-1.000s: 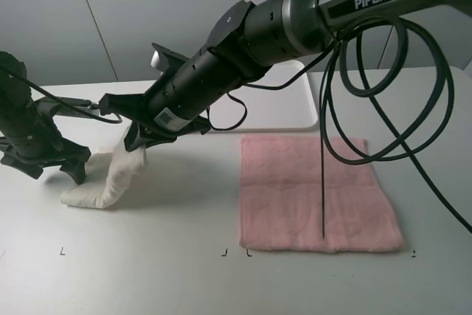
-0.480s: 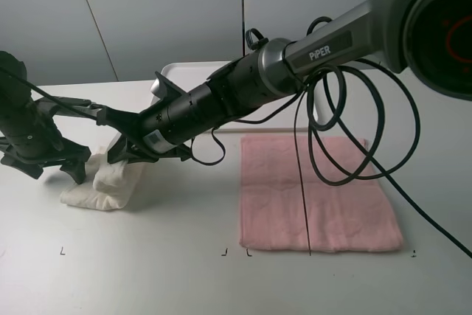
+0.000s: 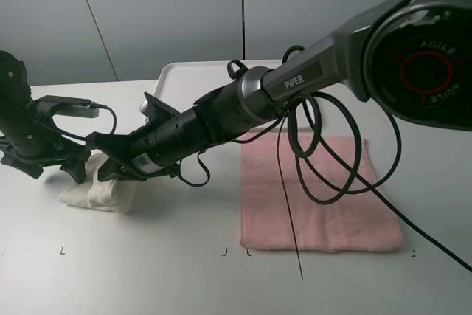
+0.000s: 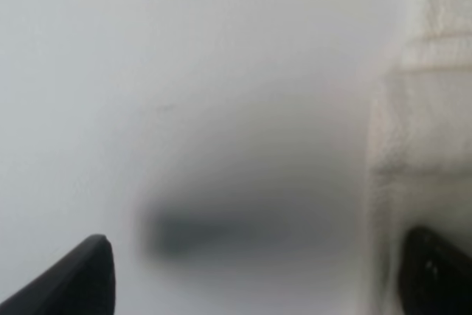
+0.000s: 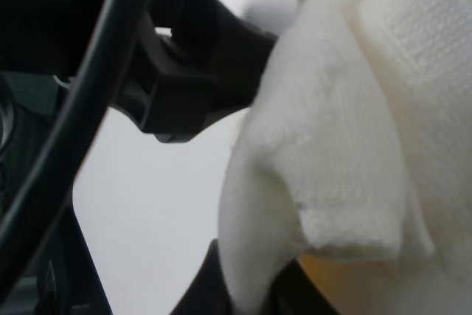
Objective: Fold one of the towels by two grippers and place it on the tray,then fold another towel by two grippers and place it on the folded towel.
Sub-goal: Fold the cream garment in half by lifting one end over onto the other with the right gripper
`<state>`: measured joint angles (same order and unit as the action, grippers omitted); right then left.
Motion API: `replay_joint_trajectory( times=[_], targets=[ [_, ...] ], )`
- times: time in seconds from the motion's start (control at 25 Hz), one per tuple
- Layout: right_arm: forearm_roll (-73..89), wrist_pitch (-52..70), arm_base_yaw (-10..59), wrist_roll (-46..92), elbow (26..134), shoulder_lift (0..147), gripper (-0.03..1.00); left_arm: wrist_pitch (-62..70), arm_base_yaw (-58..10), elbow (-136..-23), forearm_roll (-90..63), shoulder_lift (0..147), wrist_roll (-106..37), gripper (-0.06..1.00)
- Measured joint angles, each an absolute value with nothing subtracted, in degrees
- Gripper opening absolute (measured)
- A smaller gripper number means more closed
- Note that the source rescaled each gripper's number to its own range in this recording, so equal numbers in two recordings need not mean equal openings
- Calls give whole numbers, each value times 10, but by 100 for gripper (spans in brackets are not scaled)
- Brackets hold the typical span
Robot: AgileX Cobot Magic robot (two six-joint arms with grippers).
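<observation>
R pincer (image 3: pixel 109 169) is clamped shut on a bunched fold of the cream towel (image 3: pixel 92 193). Its arm reaches low across the worktop (image 3: pixel 147 278). L pincer (image 3: pixel 53 170) sits just beside it, on the opposite side of the same towel, jaws wide apart w/ only bare worktop between them. One prong is at the towel's edge; can't tell if it touches.

Worktop is plain pale matte, w/ small black corner marks (image 3: pixel 63 251) near the front edge. Behind it is a grey panelled wall (image 3: pixel 147 12) w/ thin dark seams.

The tray (image 3: pixel 193 73) lies at the back of the worktop, beyond the R pincer's arm and partly hidden by it. The pink towel (image 3: pixel 324 197) lies flat, well apart from both pincers, back toward the R arm's base. Loops of black cable (image 3: pixel 332 160) hang over it.

Only the high view takes in the tray, pink towel and wall.

R wrist view gives the close-up: cream terry w/ a ribbed embossed band (image 5: pixel 413 27), and the fold dropping down into the pinch at the fingers (image 5: pixel 206 285). Black hardware of the L arm (image 5: pixel 184 86) is just past the towel, w/ a thick cable (image 5: pixel 96 108) in front.

L wrist view is blurred. It shows two black fingertips (image 4: pixel 81 278) far apart, w/ bare worktop and a dark shadow (image 4: pixel 199 230) between them. The cream towel runs alongside the other tip.
</observation>
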<state>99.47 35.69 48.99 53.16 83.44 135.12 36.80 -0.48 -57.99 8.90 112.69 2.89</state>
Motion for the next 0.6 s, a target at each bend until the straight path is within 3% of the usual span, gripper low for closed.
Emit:
replay_joint_trajectory(
  times=[0.6],
  targets=[
    [996, 304, 496, 532, 882, 1362, 4, 368, -5, -580, 82, 1127, 29, 99]
  ],
)
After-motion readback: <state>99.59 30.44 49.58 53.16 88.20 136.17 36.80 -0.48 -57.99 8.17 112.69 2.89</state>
